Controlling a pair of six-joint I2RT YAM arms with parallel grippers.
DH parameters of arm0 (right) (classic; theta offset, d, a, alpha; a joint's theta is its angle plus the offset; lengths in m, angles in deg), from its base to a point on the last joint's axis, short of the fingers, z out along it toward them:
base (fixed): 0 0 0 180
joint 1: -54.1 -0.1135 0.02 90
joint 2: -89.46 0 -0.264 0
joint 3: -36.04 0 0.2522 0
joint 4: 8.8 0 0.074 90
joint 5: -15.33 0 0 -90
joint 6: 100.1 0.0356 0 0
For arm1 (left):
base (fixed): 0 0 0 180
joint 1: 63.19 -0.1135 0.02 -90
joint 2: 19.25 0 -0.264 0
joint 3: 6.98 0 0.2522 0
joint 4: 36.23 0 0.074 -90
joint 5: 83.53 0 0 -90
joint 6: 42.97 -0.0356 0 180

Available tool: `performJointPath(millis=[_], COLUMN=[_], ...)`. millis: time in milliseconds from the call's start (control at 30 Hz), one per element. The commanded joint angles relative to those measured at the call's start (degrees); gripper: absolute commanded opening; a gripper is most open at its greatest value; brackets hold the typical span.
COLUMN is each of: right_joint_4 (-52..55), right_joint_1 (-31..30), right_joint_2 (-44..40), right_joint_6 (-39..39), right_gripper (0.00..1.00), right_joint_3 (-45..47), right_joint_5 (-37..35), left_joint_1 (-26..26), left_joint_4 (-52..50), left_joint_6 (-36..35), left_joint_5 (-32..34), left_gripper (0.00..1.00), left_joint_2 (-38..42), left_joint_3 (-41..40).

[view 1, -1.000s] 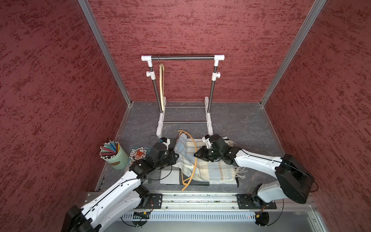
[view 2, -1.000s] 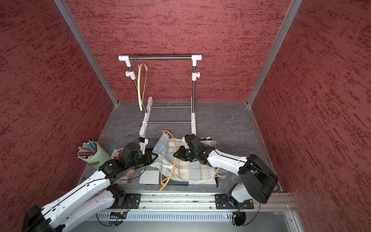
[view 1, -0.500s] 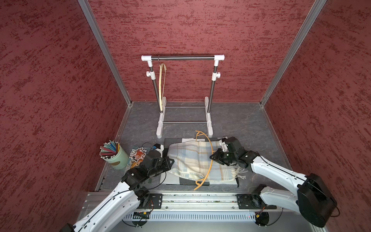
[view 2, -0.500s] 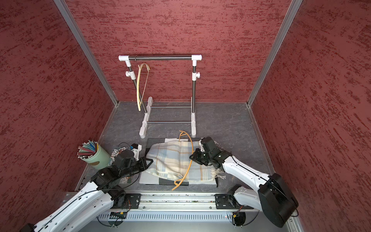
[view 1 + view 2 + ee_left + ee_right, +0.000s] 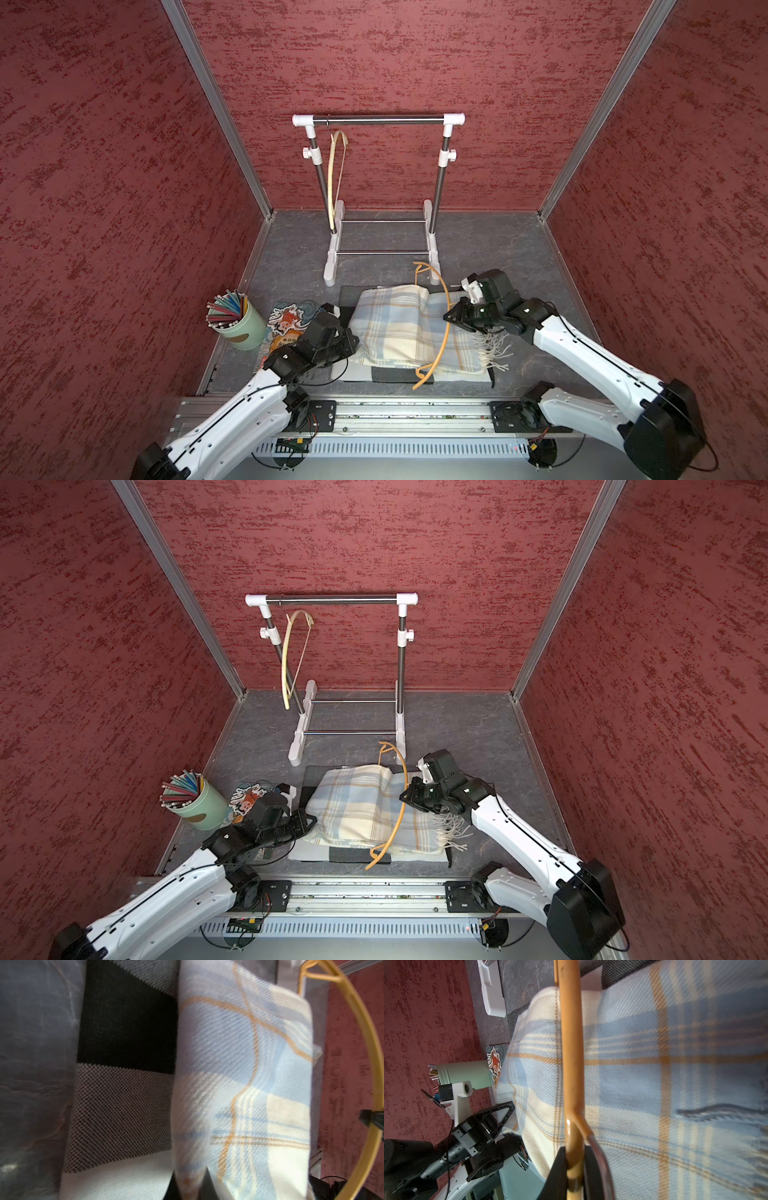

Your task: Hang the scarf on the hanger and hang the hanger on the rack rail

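The plaid cream, blue and orange scarf (image 5: 395, 328) (image 5: 353, 808) lies on a mat at the front middle of the floor. My left gripper (image 5: 353, 345) (image 5: 309, 818) is shut on the scarf's left edge, the cloth (image 5: 249, 1064) pinched between its fingers (image 5: 191, 1186). The curved orange hanger (image 5: 444, 332) (image 5: 401, 812) arcs across the scarf's right part, one shoulder end toward the rack. My right gripper (image 5: 451, 318) (image 5: 409, 796) is shut on the hanger's bar (image 5: 571, 1064), above the plaid (image 5: 675, 1084).
A white and steel rack (image 5: 378, 120) stands at the back with a second hanger (image 5: 334, 178) on its bar. A green cup of pencils (image 5: 239, 328) and a sticker packet (image 5: 286, 320) sit at the front left. The checked mat (image 5: 399, 374) lies under the scarf.
My right gripper has carried the hanger to the right, across the scarf. The left gripper has drawn back toward the front with the scarf's edge, and the scarf lies wider and flatter.
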Motion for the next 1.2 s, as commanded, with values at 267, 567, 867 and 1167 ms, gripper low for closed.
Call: performJointPath(millis=[267, 567, 867, 1167], right_joint_4=[0.9, 8.7, 25.6, 37.6], right_joint_1=[0.9, 0.8, 1.1, 1.5], right_joint_2=[6.5, 2.1, -0.7, 1.7], right_joint_6=[-3.9, -3.9, -5.4, -8.1], right_gripper=[0.00, 0.00, 0.00, 0.00], right_joint_3=[1.9, -4.7, -23.7, -41.0], right_joint_5=[-4.1, -2.4, 0.6, 1.4], left_joint_1=[-2.3, -2.3, -2.2, -1.2], left_joint_4=[-2.5, 3.3, 12.4, 17.9], left_joint_6=[0.9, 1.5, 2.3, -0.9], left_joint_5=[1.3, 0.1, -8.1, -17.2], left_gripper=[0.00, 0.00, 0.00, 0.53], left_joint_2=[11.5, 2.5, -2.0, -9.2], left_joint_3=[-3.0, -4.0, -4.2, 3.3])
